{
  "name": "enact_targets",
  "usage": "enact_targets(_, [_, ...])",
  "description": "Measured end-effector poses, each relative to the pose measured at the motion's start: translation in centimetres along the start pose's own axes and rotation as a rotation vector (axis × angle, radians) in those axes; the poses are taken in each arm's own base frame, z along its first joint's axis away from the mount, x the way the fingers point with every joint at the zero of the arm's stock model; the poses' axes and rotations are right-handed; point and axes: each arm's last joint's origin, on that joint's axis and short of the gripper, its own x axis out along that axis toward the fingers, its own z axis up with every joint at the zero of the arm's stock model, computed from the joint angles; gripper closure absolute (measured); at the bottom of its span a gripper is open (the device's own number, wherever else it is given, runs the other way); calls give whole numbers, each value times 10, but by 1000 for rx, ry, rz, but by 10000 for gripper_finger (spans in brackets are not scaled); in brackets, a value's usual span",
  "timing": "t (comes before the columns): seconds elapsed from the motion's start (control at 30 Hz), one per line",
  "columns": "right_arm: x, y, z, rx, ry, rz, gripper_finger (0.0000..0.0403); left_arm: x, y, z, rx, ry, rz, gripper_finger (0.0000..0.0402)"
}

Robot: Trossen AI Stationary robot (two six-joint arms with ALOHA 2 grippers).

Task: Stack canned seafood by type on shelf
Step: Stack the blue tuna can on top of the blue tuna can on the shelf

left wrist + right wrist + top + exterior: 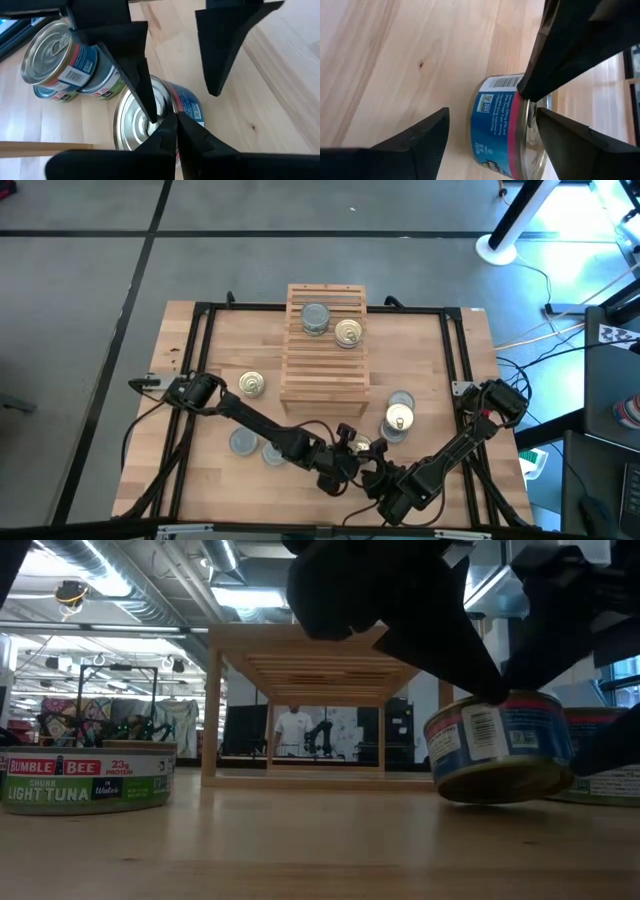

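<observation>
Care at the grasp is what this step needs, since the short round tin with a blue and red label and a ribbed silver top (498, 745) is not flat: it stands tilted on its lower edge on the light butcher-block wooden tabletop (420, 350), near the robot-side end of the light-wood slatted shelf (325, 370) and a little to the right of it. The left gripper (172, 120) has its fingers pressed together, holding nothing, and its tips touch the top of the tin near the rim. The right gripper (492, 115) is spread wide, with one finger on each side of the tin and no contact yet, as far as I can tell. I think the right fingers should close on the label wall, not on the rim, while the left tips stay as a stop so the tin does not roll away. On the shelf, at its far end, a silver-topped tin (315, 318) and a gold-topped tin (348, 332) already sit.
</observation>
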Motion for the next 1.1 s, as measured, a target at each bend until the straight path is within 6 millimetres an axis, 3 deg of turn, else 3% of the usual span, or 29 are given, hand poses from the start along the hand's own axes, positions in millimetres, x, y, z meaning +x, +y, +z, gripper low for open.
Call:
enact_targets(0.53, [0, -4, -6, 98, 30, -70, 107, 2, 8, -1, -67, 4, 11, 401])
enact_targets(0.8, [20, 12, -16, 27, 68, -130, 107, 2, 8, -1, -87, 6, 9, 401])
enact_targets(1.1, [23, 9, -16, 20, 32, -224, 107, 2, 9, 0, -95, 1, 13, 401])
